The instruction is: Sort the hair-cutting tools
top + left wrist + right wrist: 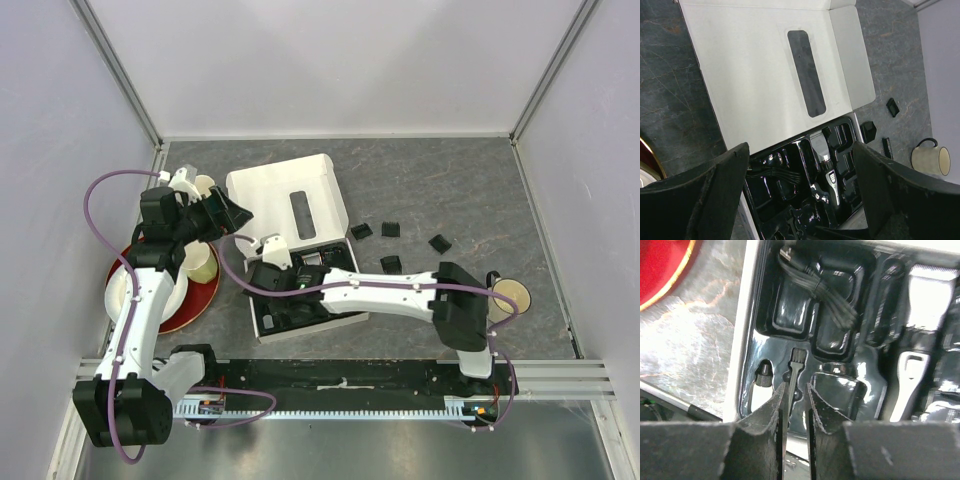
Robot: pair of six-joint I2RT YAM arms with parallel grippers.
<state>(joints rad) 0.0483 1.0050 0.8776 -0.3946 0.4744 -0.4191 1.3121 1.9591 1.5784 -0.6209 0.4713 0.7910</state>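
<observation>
Right pincer (pixel 796 392), narrowly parted around the brush (pixel 796 362) lying in its tray (pixel 771 347) slot, appears mid-release and should next lift straight clear, while the left pincer (pixel 801 149) hangs spread wide.

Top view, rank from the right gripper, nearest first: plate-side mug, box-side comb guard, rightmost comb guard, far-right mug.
From the right gripper:
1. plate-side mug, to its left at the red plate.
2. box-side comb guard, just right of the box.
3. rightmost comb guard, farther right on the table.
4. far-right mug, by the right arm's base.
</observation>
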